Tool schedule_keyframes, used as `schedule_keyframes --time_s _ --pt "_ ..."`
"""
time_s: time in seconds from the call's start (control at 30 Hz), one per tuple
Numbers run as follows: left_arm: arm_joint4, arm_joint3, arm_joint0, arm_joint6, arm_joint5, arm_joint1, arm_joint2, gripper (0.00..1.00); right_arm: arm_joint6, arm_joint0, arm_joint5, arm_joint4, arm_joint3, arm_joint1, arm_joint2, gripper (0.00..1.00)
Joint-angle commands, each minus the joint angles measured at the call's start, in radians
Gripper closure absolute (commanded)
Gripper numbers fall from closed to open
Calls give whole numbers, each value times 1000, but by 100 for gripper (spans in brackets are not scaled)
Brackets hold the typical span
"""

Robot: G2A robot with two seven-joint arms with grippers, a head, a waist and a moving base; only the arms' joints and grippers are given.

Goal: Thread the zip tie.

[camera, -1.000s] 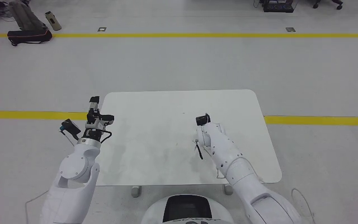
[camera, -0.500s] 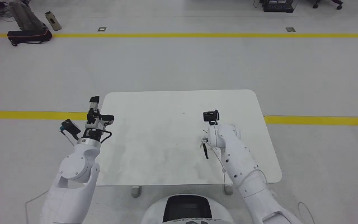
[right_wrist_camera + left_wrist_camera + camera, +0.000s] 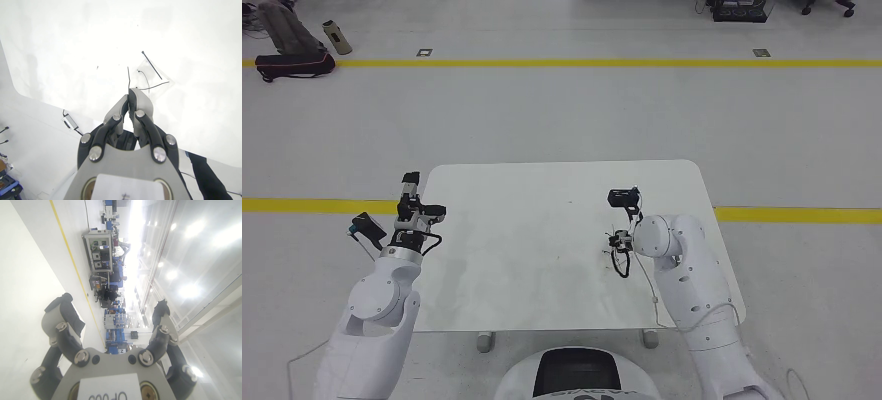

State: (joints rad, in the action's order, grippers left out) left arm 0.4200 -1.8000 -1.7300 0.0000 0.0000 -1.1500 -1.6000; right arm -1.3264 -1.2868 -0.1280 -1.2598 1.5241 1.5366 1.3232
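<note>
My right gripper (image 3: 129, 94) is shut on a thin black zip tie (image 3: 128, 75), whose free end sticks out past the fingertips above the white table (image 3: 75, 47). In the top view this gripper (image 3: 619, 241) hovers over the table's right half and its own black cable hangs curled below it. Three more black zip ties, one straight (image 3: 152, 65) and two curved (image 3: 146, 78), lie on the table on a clear plastic bag (image 3: 162, 75) just beyond the fingertips. My left gripper (image 3: 113, 300) is open and holds nothing; it sits at the table's left edge (image 3: 414, 200), pointing away from the table.
The white table (image 3: 542, 210) has rounded corners. A small black speck (image 3: 97, 67) lies on it. A power adapter with a cable (image 3: 69, 121) rests on the floor beside the table's edge.
My right arm has lifted the zip tie higher over the table. The left arm has stayed still.
</note>
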Motion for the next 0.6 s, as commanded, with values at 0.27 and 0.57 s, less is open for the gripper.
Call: schedule_keyframes --time_s 0.27,0.57 --pt "0 0 0 0 0 0 0 0 14 27 281 220 -49 -21 80 100" --pt "0 0 0 0 0 0 0 0 -64 215 468 602 -297 -79 -6 100"
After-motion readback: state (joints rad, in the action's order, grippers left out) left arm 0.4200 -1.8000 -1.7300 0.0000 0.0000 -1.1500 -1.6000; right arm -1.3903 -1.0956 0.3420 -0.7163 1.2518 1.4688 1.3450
